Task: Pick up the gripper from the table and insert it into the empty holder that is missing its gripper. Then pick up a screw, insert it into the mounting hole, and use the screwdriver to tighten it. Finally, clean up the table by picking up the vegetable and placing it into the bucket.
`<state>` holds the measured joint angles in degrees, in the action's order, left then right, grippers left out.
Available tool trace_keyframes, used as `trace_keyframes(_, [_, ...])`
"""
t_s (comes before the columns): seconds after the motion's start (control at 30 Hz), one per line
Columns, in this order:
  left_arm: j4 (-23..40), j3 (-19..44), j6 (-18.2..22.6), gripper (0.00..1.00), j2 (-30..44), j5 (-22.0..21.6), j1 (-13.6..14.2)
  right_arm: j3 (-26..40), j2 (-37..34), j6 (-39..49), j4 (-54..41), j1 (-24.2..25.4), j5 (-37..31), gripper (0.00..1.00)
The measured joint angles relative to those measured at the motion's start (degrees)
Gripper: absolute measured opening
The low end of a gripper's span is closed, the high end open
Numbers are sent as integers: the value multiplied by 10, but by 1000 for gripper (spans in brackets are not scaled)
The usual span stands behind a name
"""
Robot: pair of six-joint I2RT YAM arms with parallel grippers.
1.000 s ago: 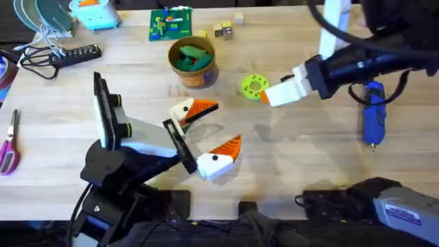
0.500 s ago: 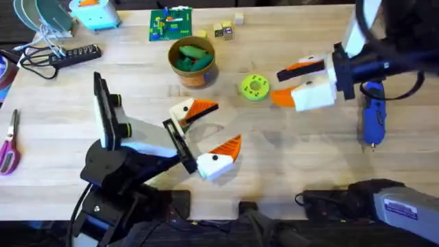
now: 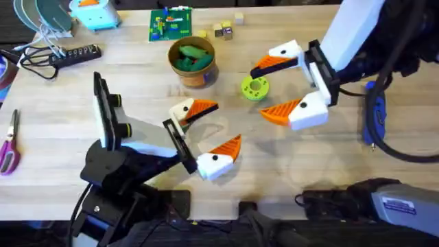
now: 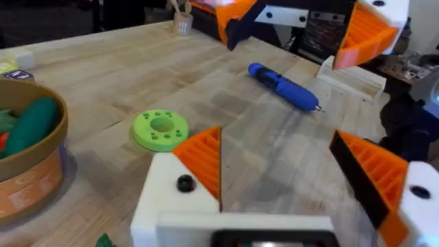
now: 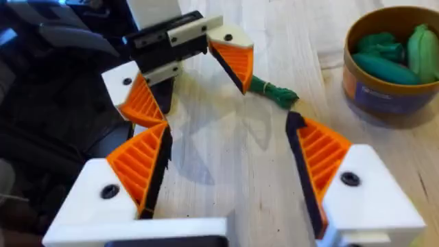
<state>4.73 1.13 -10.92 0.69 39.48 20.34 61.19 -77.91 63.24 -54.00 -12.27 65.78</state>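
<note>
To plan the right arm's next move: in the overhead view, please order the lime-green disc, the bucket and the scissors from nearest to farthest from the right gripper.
From the right gripper:
1. Lime-green disc, just beside its fingertips.
2. Bucket, farther toward the table's middle.
3. Scissors, at the far left edge.

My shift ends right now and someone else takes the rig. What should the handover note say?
Left end effector: open, empty, low over the table's middle.
Right end effector: open, empty, facing the left one.
Orange pads sit on all four fingers, and no loose pad is in sight, so the insertion looks done.
Screwdriver: lying on the table on the right side, not held. I cannot tell whether the screw is in or tightened.
Vegetable: on the table beside a left finger, not yet picked up.
Bucket: at the far middle, with other green pieces inside.
Left: check the screw, then move the vegetable into the bucket.
</note>
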Motion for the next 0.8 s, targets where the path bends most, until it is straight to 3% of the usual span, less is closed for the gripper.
trace_keyframes(0.07, [0,0,0,988,0,0,0,0,-17,11,-2,0,3,993])
trace_keyframes(0.1, [0,0,0,897,0,0,0,0,-20,12,-3,0,3,993])
trace_keyframes(0.27, [0,0,0,137,0,0,0,0,-23,16,-3,0,3,993])
trace_keyframes(0.3, [0,0,3,39,0,0,0,0,-24,16,-3,0,3,993])
trace_keyframes(0.63, [0,0,2,12,0,-3,0,0,-24,17,-1,0,-2,993])
trace_keyframes(0.8, [0,0,2,12,0,-3,0,0,-24,-39,39,15,-58,993])
